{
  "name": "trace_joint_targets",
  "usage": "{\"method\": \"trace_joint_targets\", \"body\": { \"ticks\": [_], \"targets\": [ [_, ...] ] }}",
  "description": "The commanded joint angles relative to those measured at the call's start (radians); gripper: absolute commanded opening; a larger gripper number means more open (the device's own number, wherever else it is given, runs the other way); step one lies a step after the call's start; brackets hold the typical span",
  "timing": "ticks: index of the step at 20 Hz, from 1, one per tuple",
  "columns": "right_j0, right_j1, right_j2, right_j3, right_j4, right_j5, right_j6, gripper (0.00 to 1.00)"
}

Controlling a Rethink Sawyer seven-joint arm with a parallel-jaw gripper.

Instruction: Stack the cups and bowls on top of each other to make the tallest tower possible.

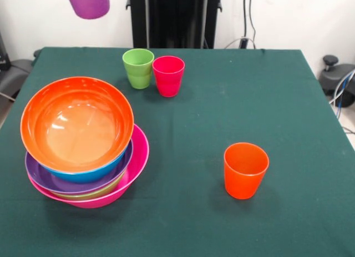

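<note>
The tower stands at the left of the green table: a pink bowl (140,152) at the bottom, then a green bowl (91,194) showing only as a sliver, a purple bowl (41,176), a blue bowl (89,174) and an orange bowl (77,124) on top, slightly tilted. A green cup (138,68) and a red cup (168,75) stand upright side by side, touching, at the far middle. An orange cup (246,170) stands alone at the near right. A purple cup (89,3) hangs in the air at the top edge, above the far left corner. Whatever holds it is cut off; the gripper is out of view.
The green tablecloth (233,101) runs to the table's edges on the left, right and far sides. Cables and a black chair base (338,82) lie on the floor past the right edge. A dark object (11,74) sits past the left edge.
</note>
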Motion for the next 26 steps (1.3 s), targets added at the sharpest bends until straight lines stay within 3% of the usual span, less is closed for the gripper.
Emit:
{"method": "trace_joint_targets", "body": {
  "ticks": [1,17,26],
  "targets": [
    [0.083,0.149,0.032,-0.272,-0.1,0.236,-0.174,0.0],
    [0.146,0.416,-0.006,-0.456,-0.218,0.125,-0.169,0.0],
    [0.155,0.493,-0.012,-0.498,-0.27,0.079,-0.158,0.0]
  ]
}}
